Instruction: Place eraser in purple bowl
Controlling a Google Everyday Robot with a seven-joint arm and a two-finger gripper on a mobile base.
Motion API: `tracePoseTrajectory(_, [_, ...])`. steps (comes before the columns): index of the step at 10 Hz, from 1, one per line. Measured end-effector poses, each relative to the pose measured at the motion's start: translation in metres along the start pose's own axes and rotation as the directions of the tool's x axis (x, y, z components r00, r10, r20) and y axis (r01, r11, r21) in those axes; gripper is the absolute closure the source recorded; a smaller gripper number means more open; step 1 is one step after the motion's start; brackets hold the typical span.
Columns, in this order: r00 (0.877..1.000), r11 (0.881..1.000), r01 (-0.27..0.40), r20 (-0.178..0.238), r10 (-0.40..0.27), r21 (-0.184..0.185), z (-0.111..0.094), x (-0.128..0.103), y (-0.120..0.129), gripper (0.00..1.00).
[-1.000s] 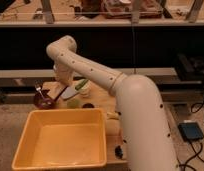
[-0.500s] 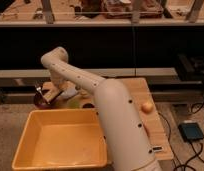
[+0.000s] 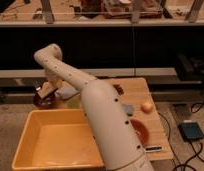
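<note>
My gripper hangs from the arm's wrist at the table's left end, directly over the purple bowl. It is shut on the eraser, a tan oblong block held tilted just above the bowl's rim. The bowl is small, dark and round, and stands at the table's left edge behind the yellow tub. My arm bends high at the left and its white forearm crosses the middle of the table, hiding part of it.
A large yellow tub stands in front at the left. An orange bowl, a blue-grey sponge and an orange ball lie on the wooden table at the right. A blue device lies on the floor.
My arm has swung left and the gripper has carried the eraser from right of the purple bowl to over it. The forearm now covers more of the table's middle.
</note>
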Motion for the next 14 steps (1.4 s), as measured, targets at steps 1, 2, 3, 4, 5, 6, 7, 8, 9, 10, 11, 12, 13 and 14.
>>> tracePoseTrajectory(1, [1.000, 1.000, 0.002, 0.005, -0.002, -0.004, 0.001, -0.005, -0.006, 0.90])
tracePoseTrajectory(2, [1.000, 1.000, 0.004, 0.009, -0.004, -0.008, 0.002, -0.008, -0.009, 0.82])
tracePoseTrajectory(3, [1.000, 1.000, 0.004, 0.012, -0.004, -0.016, 0.005, -0.010, -0.008, 0.73])
tracePoseTrajectory(4, [1.000, 1.000, 0.005, 0.014, -0.004, -0.026, 0.007, -0.010, -0.005, 0.61])
tracePoseTrajectory(5, [1.000, 0.999, 0.003, 0.015, -0.002, -0.032, 0.008, -0.010, -0.002, 0.53])
tracePoseTrajectory(6, [1.000, 0.999, 0.003, 0.024, -0.002, -0.036, 0.009, -0.013, 0.001, 0.42])
tracePoseTrajectory(7, [0.999, 0.999, 0.002, 0.052, 0.000, -0.036, 0.010, -0.013, 0.005, 0.31])
tracePoseTrajectory(8, [0.998, 1.000, 0.004, 0.061, -0.003, -0.027, 0.007, -0.013, 0.007, 0.23])
tracePoseTrajectory(9, [0.998, 1.000, 0.004, 0.061, -0.003, -0.024, 0.006, -0.012, 0.007, 0.20])
tracePoseTrajectory(10, [0.998, 1.000, 0.007, 0.062, -0.006, -0.024, 0.007, -0.015, 0.006, 0.20])
tracePoseTrajectory(11, [0.998, 1.000, 0.009, 0.064, -0.008, -0.023, 0.007, -0.016, 0.005, 0.20])
tracePoseTrajectory(12, [0.998, 1.000, 0.008, 0.063, -0.007, -0.023, 0.007, -0.015, 0.005, 0.20])
tracePoseTrajectory(13, [0.998, 1.000, 0.007, 0.063, -0.006, -0.023, 0.006, -0.015, 0.005, 0.20])
tracePoseTrajectory(14, [0.998, 1.000, 0.006, 0.062, -0.004, -0.022, 0.006, -0.014, 0.006, 0.20])
